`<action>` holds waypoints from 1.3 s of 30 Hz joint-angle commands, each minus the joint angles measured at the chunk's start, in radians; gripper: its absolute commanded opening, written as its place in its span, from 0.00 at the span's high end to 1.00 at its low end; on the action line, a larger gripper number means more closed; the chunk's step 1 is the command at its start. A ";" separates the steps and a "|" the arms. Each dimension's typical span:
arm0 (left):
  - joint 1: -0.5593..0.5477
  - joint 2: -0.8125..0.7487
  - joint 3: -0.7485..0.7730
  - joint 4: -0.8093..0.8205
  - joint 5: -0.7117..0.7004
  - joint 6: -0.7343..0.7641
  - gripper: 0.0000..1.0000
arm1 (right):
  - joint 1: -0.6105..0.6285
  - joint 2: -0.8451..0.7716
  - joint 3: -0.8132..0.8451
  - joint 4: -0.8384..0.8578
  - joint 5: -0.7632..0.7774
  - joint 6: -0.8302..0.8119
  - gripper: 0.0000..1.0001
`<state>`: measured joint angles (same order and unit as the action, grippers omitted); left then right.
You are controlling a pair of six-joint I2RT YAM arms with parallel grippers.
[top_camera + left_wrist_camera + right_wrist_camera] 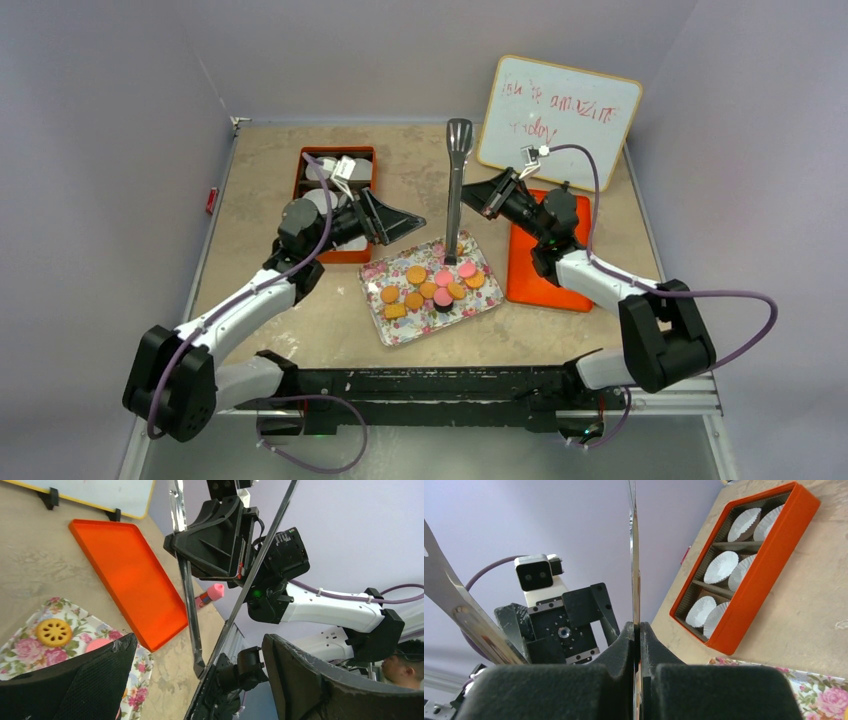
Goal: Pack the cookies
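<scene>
The cookies (430, 287), orange-tan and pink rounds with one square, lie on a floral tray (400, 333) at the table's middle. In the left wrist view a yellow patterned cookie (53, 632) and a pink one (97, 644) show on the tray (20, 650). My right gripper (472, 196) is shut on one arm of metal tongs (456, 190), held over the tray's far edge; it also shows in the right wrist view (637, 627), with the tongs (634, 555) between the fingers. My left gripper (408, 225) is open and empty, left of the tongs (188, 595); its wrist view (200, 675) shows the wide gap.
An orange box (365, 155) with white paper cups (721, 566) stands at the back left, partly under my left arm. Its orange lid (540, 270) lies right of the tray. A whiteboard (560, 115) leans at the back right. A pink-capped marker (212, 593) lies beyond the lid.
</scene>
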<state>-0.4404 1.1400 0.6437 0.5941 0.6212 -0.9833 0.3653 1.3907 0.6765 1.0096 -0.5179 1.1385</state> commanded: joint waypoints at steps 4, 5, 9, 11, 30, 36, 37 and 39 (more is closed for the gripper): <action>-0.060 0.079 0.056 0.173 -0.003 -0.052 0.06 | 0.034 0.015 0.044 0.103 -0.025 0.041 1.00; -0.064 0.090 0.056 0.186 -0.005 -0.064 0.06 | 0.037 0.018 0.046 0.108 -0.026 0.042 1.00; -0.074 0.127 0.054 0.229 -0.021 -0.123 0.07 | 0.048 0.026 0.052 0.125 -0.027 0.055 1.00; -0.081 0.143 0.055 0.247 -0.029 -0.141 0.07 | 0.054 0.030 0.052 0.140 -0.025 0.063 1.00; -0.138 0.224 0.123 0.295 -0.029 -0.156 0.12 | 0.099 0.045 0.085 0.131 -0.037 0.090 1.00; -0.142 0.240 0.143 0.299 -0.025 -0.155 0.13 | 0.112 0.044 0.094 0.107 -0.037 0.081 1.00; -0.141 0.242 0.144 0.300 -0.026 -0.155 0.13 | 0.114 0.045 0.095 0.108 -0.036 0.082 1.00; -0.142 0.243 0.147 0.300 -0.026 -0.156 0.14 | 0.119 0.045 0.096 0.108 -0.034 0.081 1.00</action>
<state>-0.5777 1.3773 0.7437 0.8310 0.5953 -1.1412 0.4702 1.4410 0.7242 1.0847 -0.5419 1.2194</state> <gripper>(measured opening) 0.868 0.020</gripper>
